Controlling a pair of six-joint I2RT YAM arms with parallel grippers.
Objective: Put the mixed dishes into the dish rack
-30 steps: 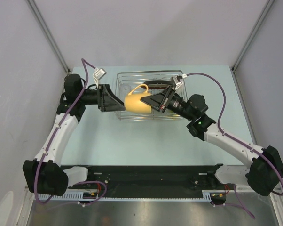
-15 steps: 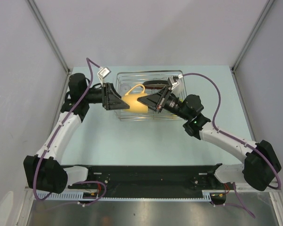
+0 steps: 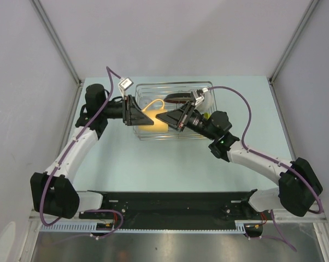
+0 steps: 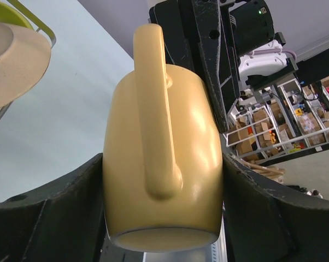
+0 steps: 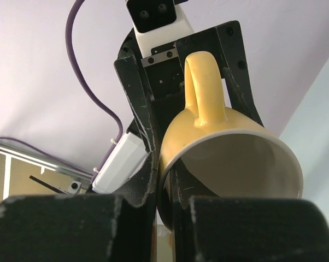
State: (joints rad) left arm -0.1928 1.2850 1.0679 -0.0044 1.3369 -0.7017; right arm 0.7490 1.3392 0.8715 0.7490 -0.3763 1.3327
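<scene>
At the far middle of the pale blue-green worktop, between plain grey walls, the dish rack stands with a dark-rimmed plate inside. Both arms stretch forward and bend inward, so that they meet over the left part of the rack. The yellowish handled cup lies sideways between them, with its mouth toward the right gripper, which pinches the cup wall at the rim. The left gripper presses the cup body from two sides.
</scene>
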